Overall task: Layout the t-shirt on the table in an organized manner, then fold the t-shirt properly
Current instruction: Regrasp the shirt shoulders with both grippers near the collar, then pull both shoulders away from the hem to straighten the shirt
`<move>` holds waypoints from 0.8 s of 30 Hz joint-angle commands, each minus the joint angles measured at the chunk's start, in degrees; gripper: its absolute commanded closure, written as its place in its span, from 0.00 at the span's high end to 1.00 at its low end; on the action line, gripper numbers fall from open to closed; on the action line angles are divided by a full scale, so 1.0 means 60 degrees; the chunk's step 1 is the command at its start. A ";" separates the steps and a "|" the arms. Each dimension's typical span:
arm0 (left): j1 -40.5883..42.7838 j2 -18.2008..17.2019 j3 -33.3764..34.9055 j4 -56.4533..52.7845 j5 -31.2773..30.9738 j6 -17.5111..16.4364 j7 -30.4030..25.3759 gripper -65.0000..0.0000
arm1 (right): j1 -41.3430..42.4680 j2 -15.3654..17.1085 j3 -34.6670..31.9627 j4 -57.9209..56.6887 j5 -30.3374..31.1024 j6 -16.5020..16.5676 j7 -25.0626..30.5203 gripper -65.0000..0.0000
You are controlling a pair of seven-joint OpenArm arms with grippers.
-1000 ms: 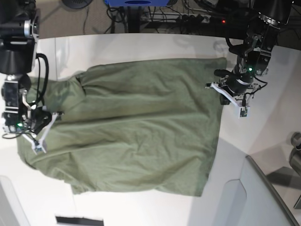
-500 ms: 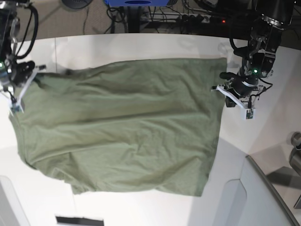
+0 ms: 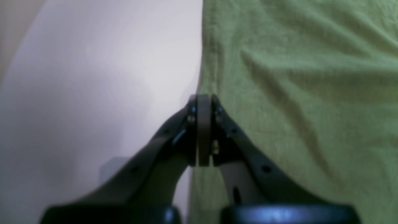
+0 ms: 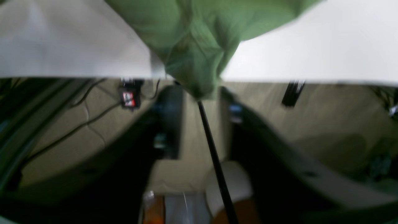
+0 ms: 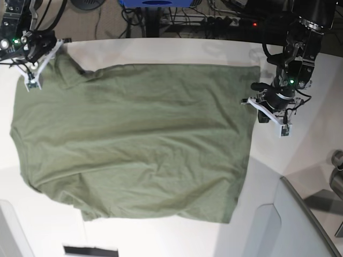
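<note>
The olive-green t-shirt (image 5: 139,139) lies spread nearly flat on the white table (image 5: 161,49), with light wrinkles. My right gripper (image 5: 48,56) is at the far left corner of the table, partly open around a bunched corner of the shirt; in the right wrist view the cloth (image 4: 199,59) hangs between the fingers of that gripper (image 4: 202,93), over the table edge (image 4: 311,46). My left gripper (image 5: 253,101) is at the shirt's right hem. In the left wrist view this gripper (image 3: 203,99) has its jaws pressed together at the hem (image 3: 211,62), beside bare table (image 3: 93,77).
Cables and a blue object (image 5: 155,2) lie on the floor beyond the far table edge. A pale grey panel (image 5: 289,225) stands at the bottom right. A black strip (image 5: 88,250) is at the bottom edge. Floor and cables (image 4: 77,124) show under the right gripper.
My right gripper has swept from the near left to the far left corner with the cloth, unfolding the left part of the shirt flat. The left gripper has barely moved.
</note>
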 commanded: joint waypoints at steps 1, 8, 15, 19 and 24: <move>-0.0088 -0.0126 -0.0064 0.0134 0.0028 0.0032 -0.0207 0.00 | -0.0014 -0.0003 0.0070 0.0148 -0.0024 -0.0031 -0.0005 0.38; 0.0044 -0.0112 0.0522 0.0134 0.0028 0.0032 -0.0193 0.00 | 0.0469 0.0466 0.1242 -0.0102 -0.0039 -0.0016 0.1870 0.24; -0.0425 0.0342 0.1475 -0.0437 0.0028 0.0032 -0.0222 0.00 | 0.2770 0.1770 0.0686 -0.4131 -0.0039 -0.0016 0.3204 0.00; -0.0469 0.0416 0.1504 -0.1009 0.0028 0.0032 -0.0207 0.00 | 0.3414 0.2049 0.0656 -0.5904 -0.0039 -0.0016 0.3716 0.00; -0.0074 0.0328 0.1489 -0.1141 0.0028 0.0032 -0.0207 0.00 | 0.3371 0.2049 0.0656 -0.6607 -0.0039 -0.0016 0.4068 0.00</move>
